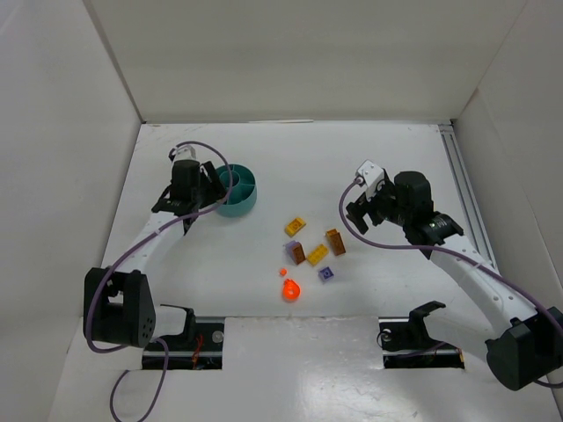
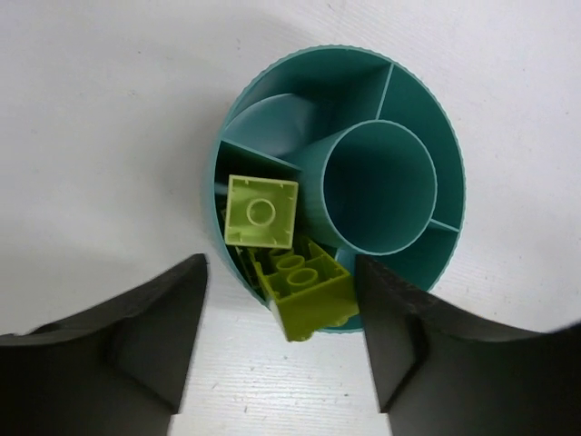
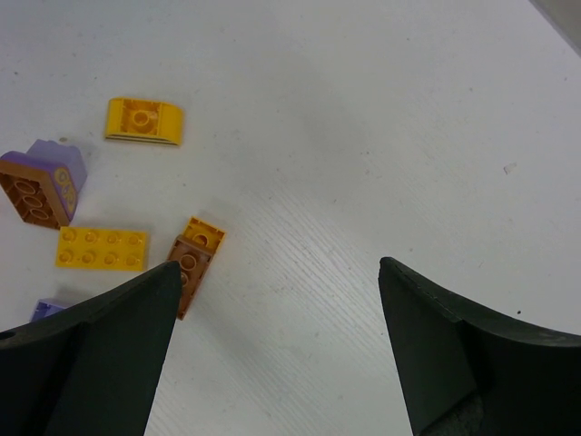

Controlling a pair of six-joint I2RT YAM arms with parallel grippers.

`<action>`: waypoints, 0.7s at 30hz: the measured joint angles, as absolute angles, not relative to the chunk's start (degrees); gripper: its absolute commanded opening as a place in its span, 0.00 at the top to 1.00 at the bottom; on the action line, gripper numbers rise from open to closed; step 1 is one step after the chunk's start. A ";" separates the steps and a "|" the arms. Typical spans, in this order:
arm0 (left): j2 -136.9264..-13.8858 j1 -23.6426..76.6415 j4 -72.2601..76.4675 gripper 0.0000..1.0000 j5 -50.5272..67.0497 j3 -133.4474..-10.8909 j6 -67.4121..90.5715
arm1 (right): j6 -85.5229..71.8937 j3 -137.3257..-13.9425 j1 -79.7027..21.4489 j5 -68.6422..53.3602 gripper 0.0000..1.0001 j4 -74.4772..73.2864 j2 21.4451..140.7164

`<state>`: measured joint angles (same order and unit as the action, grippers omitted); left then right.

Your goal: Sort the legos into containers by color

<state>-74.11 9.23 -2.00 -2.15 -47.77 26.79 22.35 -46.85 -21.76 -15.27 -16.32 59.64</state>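
Observation:
The round teal dish (image 2: 427,127) (image 1: 247,200) stands at the back left. One compartment holds lime green legos: a square one (image 2: 263,212) lies flat, and a larger one (image 2: 309,289) leans tilted over the near rim. My left gripper (image 2: 283,341) (image 1: 209,185) is open and empty, just above that rim, with its fingers apart from the tilted brick. My right gripper (image 3: 277,350) (image 1: 358,215) is open and empty above bare table, right of the loose legos: a yellow curved brick (image 3: 143,121), a yellow plate (image 3: 102,249), a brown-and-yellow pair (image 3: 192,259) and brown on purple (image 3: 36,186).
In the top view a purple brick (image 1: 325,273), an orange-red piece (image 1: 290,289) and a small orange bit (image 1: 282,272) lie nearer the arm bases. White walls enclose the table, and a rail (image 1: 462,176) runs along the right side.

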 measured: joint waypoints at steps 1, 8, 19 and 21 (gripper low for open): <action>-74.06 9.23 -2.13 0.30 -2.37 -47.86 26.79 | 22.35 -46.85 -21.76 -15.27 0.06 -16.29 59.64; -72.05 9.23 -3.92 0.08 -3.36 -50.26 26.55 | 22.74 -46.85 -21.76 -15.31 0.06 -16.29 59.64; -60.64 9.58 -6.11 0.00 -1.43 -52.14 27.20 | 21.41 -46.11 -21.82 -15.75 0.08 -16.19 59.64; -58.06 10.92 -6.39 0.00 -1.10 -51.88 27.97 | 20.45 -44.51 -22.33 -16.01 0.08 -15.99 59.64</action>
